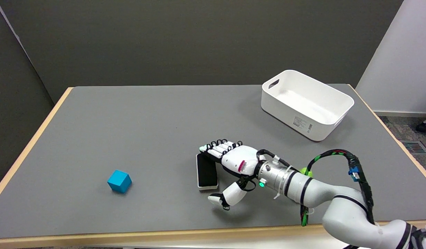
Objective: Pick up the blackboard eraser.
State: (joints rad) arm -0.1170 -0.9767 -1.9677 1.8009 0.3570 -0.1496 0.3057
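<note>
A grey surface (147, 131) with a pale wooden edge fills the view from above. The black eraser (206, 171) lies flat on it, a little below centre, its long side running from 12 to 6 o'clock, with a white base showing along its near end.

The right hand (230, 166) reaches in from 4 o'clock, at the end of a white arm, and sits at 3 o'clock of the eraser. Its fingers (218, 148) lie side by side over the eraser's far end and seem to touch its top at the far right corner. The thumb (226, 197) hangs low at 5 o'clock of the eraser, just beside the near end but apart from it. The hand is spread, not closed on anything, and the eraser is not yet lifted.

The step in hand looks like setting the grasp. To do it well, the hand should probably shift toward 9 o'clock so fingers and thumb bracket the eraser, then press in evenly before rising. A pinch at one corner would likely let it pivot or slide out, since it lies flat and low.

A blue cube (119, 181) sits well apart at 9 o'clock of the eraser. An empty white bin (304, 119) stands well apart at 2 o'clock.
</note>
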